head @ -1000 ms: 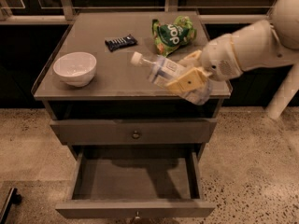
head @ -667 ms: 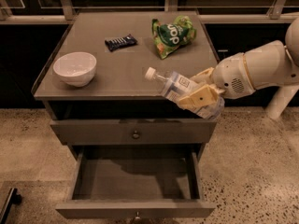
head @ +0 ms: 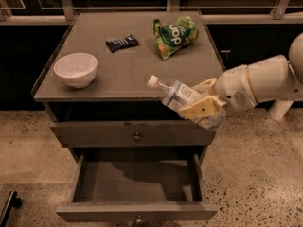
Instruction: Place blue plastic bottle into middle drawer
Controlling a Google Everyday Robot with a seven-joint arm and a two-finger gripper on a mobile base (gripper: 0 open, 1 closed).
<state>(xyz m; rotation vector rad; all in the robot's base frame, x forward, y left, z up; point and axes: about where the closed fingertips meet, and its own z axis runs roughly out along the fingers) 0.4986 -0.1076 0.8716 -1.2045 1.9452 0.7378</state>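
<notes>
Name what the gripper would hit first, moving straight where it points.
Probably nothing: the gripper, shut on the blue plastic bottle, points left in the picture along the cabinet front, above the open middle drawer. Depth is unclear.

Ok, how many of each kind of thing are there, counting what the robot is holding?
Bowls: 1, white bowl
Snack bags: 1, green snack bag
Wrapped bars: 1, dark wrapped bar
Bottles: 1, blue plastic bottle, gripped by the tool at the cabinet's front right edge
Total: 4
</notes>
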